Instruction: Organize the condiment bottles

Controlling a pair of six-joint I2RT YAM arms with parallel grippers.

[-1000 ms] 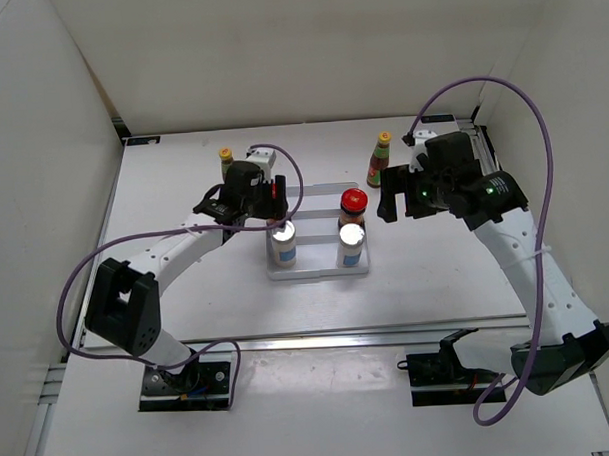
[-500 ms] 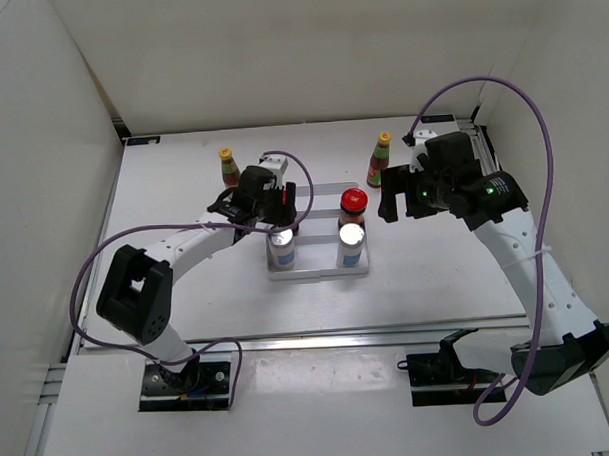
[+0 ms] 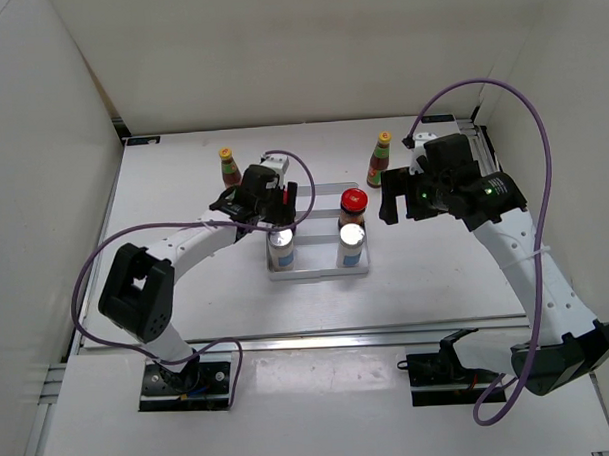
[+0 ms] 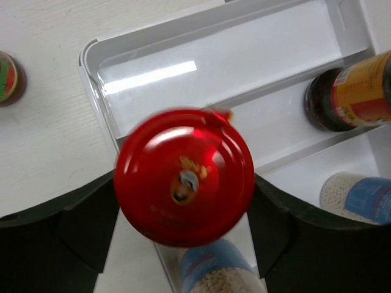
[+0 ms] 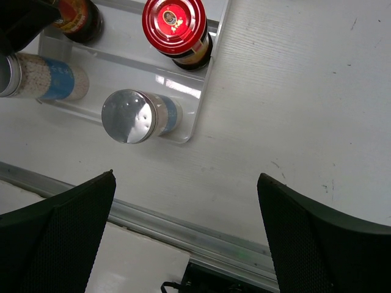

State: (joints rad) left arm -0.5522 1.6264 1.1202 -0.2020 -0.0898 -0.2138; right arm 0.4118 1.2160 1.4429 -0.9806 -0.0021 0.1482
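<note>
Within the last second the left tool (image 4: 183,210) has sunk a little and now hangs over the left end of the white tray (image 4: 91,67). It is letting go of a red-lidded jar (image 4: 184,176), above the middle lane. I cannot tell whether the jar's base touches the tray yet.

The second red-lidded jar (image 3: 354,199) stands at that lane's right end. The left shaker (image 3: 282,244) and right shaker (image 3: 351,241) fill the near lane.

The right tool (image 5: 185,201), spread wide and empty, has not moved from 3 o'clock of the tray.

The left sauce bottle (image 3: 227,166) and right sauce bottle (image 3: 379,157) stand on the worktop (image 3: 187,292) at 11 and 1 o'clock. They are probably next.
</note>
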